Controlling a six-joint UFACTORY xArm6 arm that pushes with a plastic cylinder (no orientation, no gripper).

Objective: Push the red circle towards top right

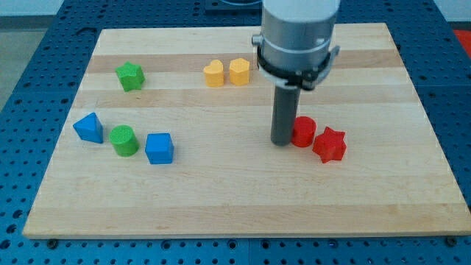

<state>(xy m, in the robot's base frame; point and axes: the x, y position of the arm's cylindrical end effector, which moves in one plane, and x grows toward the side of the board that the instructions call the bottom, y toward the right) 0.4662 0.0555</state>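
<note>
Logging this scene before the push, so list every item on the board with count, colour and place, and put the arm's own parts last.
red circle: one, red, right of centre, touching the tip's right side.
red star: one, red, just right of and below the red circle, close against it.
yellow heart: one, yellow, upper middle.
yellow hexagon: one, yellow, right beside the yellow heart.
green star: one, green, upper left.
green cylinder: one, green, lower left, between the two blue blocks.
blue triangular block: one, blue, far left.
blue cube: one, blue, right of the green cylinder.
wooden board: one, light wood, on a blue perforated table.
my tip: one, dark rod end, immediately left of the red circle.
</note>
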